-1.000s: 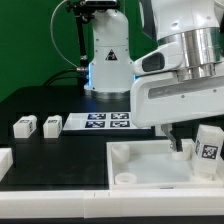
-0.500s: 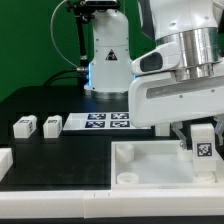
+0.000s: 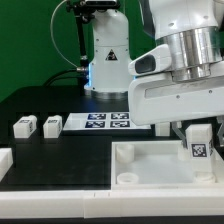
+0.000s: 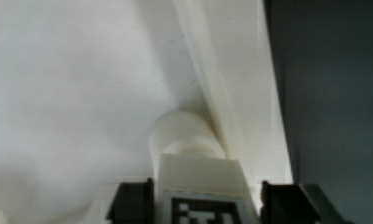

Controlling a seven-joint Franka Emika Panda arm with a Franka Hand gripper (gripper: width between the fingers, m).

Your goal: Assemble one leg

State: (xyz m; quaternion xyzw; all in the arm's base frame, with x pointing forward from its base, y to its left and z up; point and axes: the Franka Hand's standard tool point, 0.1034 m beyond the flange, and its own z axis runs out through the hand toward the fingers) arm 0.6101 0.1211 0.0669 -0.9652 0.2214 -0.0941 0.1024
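Observation:
My gripper (image 3: 197, 150) is shut on a leg (image 3: 198, 142), a small white block whose black-and-white tag faces the camera. It hangs over the right part of the large white tray-like piece (image 3: 140, 168), close to that piece's surface. In the wrist view the leg (image 4: 201, 185) sits upright between the two dark fingers (image 4: 133, 203), with a round corner socket (image 4: 192, 128) of the white piece (image 4: 76, 100) just beyond it. Two more legs (image 3: 25, 127) (image 3: 52, 124) lie on the black table at the exterior view's left.
The marker board (image 3: 105, 122) lies flat behind the tray-like piece. The arm's white base (image 3: 108, 55) stands at the back. A white part (image 3: 5, 160) sits at the left edge, and a long white strip (image 3: 60, 200) runs along the front.
One second ago the leg stood tilted beside the open fingers. The jaws have closed on it, and it now sits upright in the grip, shifted slightly to the exterior view's left.

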